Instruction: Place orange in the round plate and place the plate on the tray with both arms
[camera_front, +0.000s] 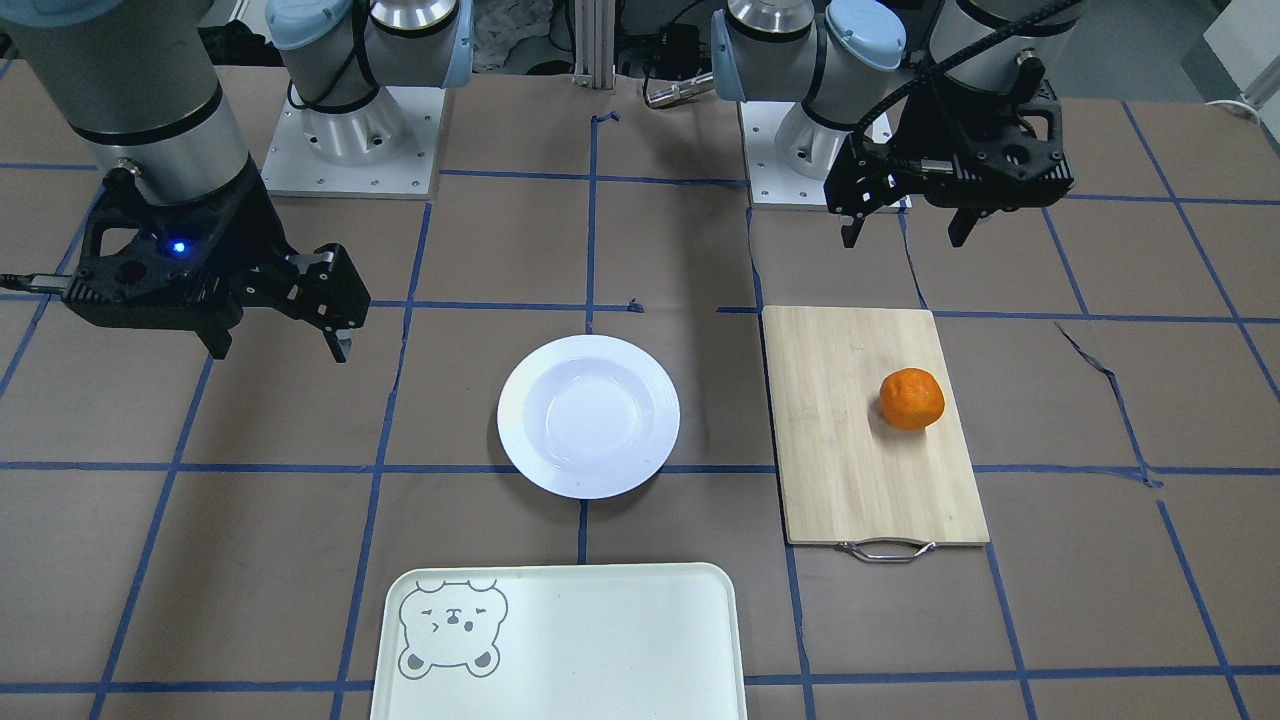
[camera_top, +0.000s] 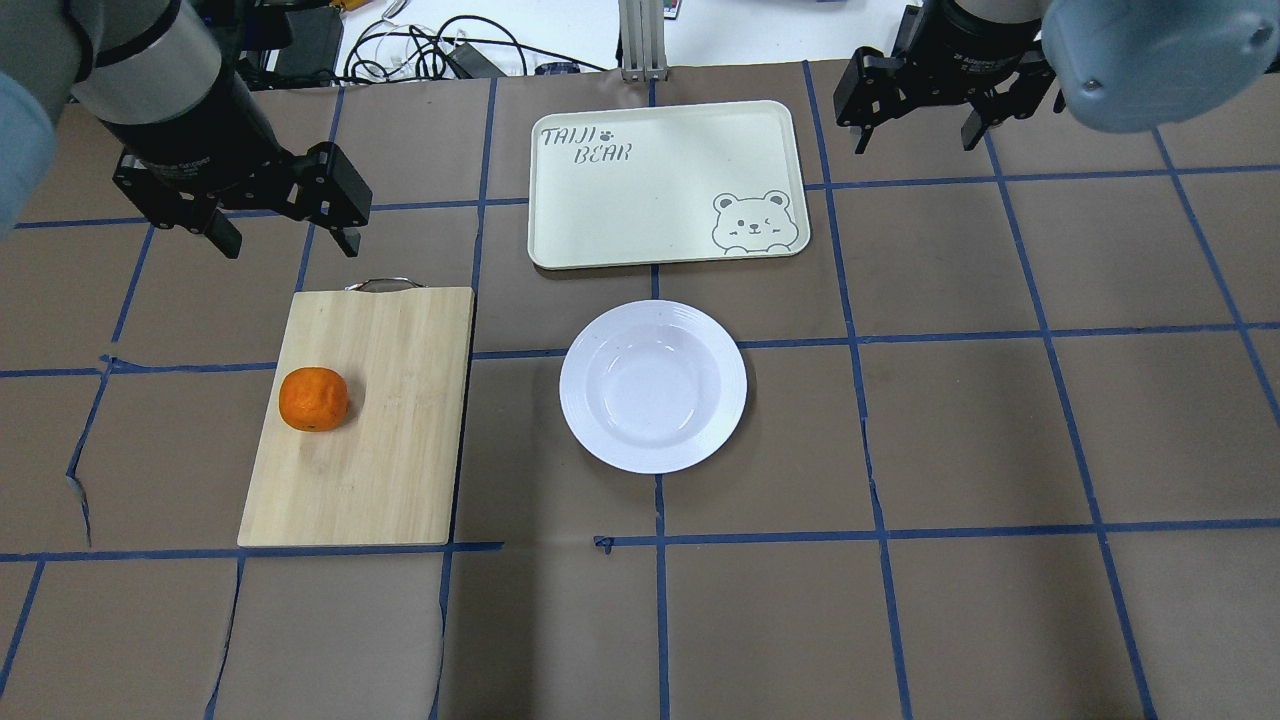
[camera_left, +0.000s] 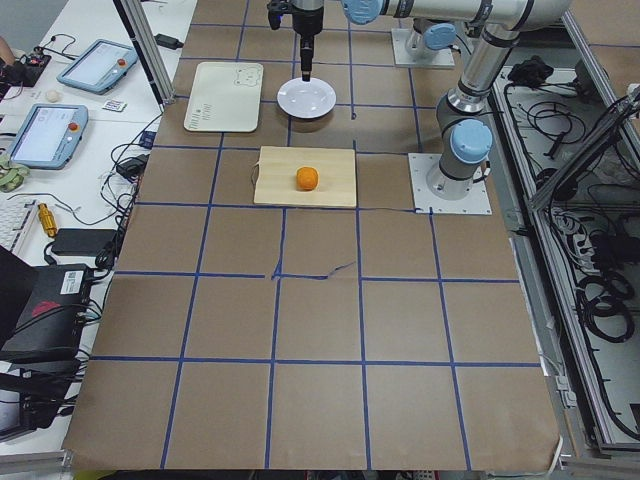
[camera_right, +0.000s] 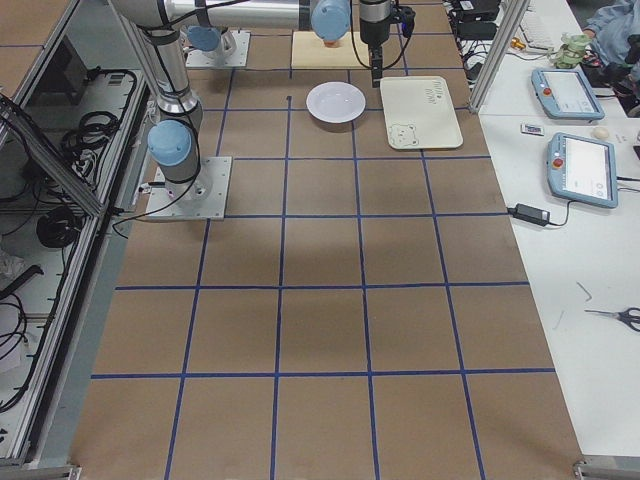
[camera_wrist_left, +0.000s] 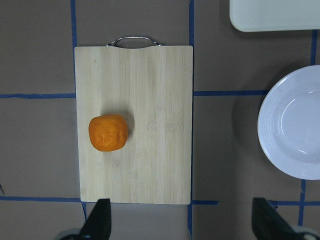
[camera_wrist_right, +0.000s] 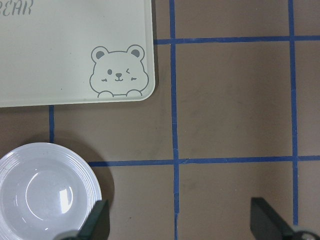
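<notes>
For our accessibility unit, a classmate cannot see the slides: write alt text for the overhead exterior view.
An orange sits on a bamboo cutting board at left; an empty white round plate lies at centre, a cream tray just beyond it. The left gripper and right gripper hover open, holding nothing.

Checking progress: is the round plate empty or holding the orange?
Empty. The round plate shows a bare white centre; the orange sits apart on the cutting board.

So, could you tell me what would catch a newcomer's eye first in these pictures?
Probably the bright orange, sitting on a wooden cutting board on the robot's left. Next, the empty white plate mid-table, with the cream bear tray just beyond it.
</notes>
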